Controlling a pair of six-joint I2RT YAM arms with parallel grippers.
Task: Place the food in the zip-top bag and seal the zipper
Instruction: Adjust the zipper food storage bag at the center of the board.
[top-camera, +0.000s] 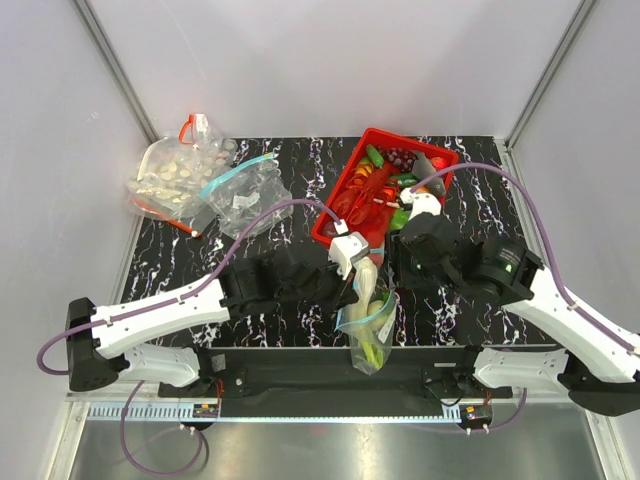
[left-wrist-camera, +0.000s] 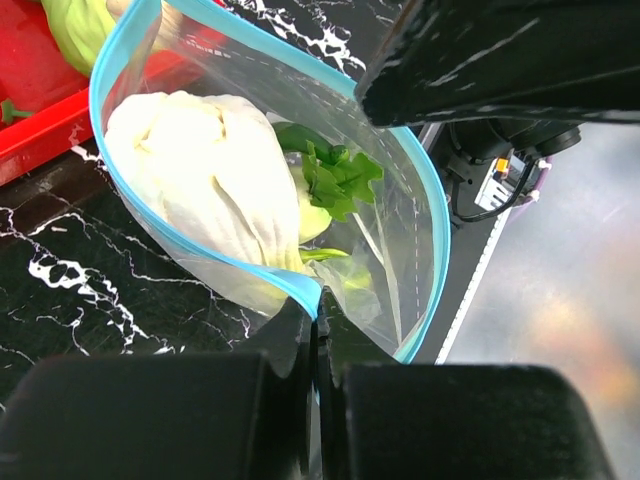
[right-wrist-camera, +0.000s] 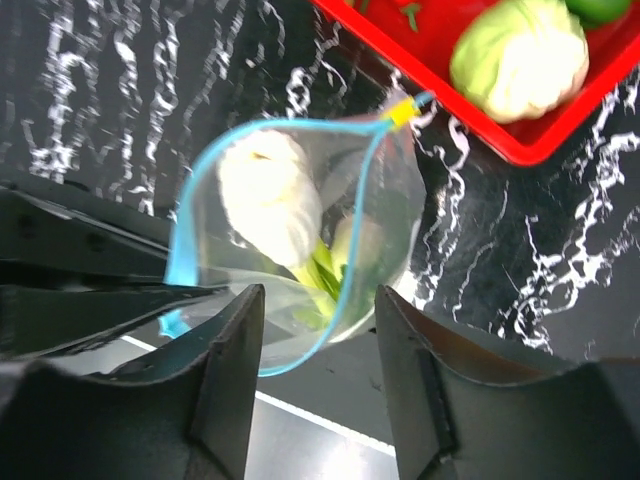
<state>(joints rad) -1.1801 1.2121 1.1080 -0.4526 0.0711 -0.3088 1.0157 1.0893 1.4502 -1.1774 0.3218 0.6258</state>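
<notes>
The black marble counter (top-camera: 200, 255) carries a red basket (top-camera: 335, 215) of toy produce at the back. The clear bag (top-camera: 370, 325) hangs at the counter's near edge, between the two arms, with its mouth facing up.

The food (left-wrist-camera: 210, 190) seen in the bag is a large white leafy piece with green leaves beside it. The right wrist view shows a second pale piece deeper in. A pale green cabbage-like piece (right-wrist-camera: 520, 60) lies in the basket, outside the bag.

The zipper (right-wrist-camera: 185, 225) runs round the mouth as an open blue loop, its two sides well apart. It ends in a small yellow tab on the basket side.

The left fingers (left-wrist-camera: 312, 340) are pressed together on the bag's rim at the zipper and hold the mouth up. The right fingers (right-wrist-camera: 318, 305) are apart with nothing between them, and they hover over the open mouth.

The step in hand looks like loading, with sealing not yet begun. I cannot tell whether every piece is in.

If a piece is missing, the right fingers must go to the basket for it. If not, they should pinch the two zipper sides together near the left fingers' hold and run along to the tab. The left hold needs to stay firm so the bag does not slump over the edge.
</notes>
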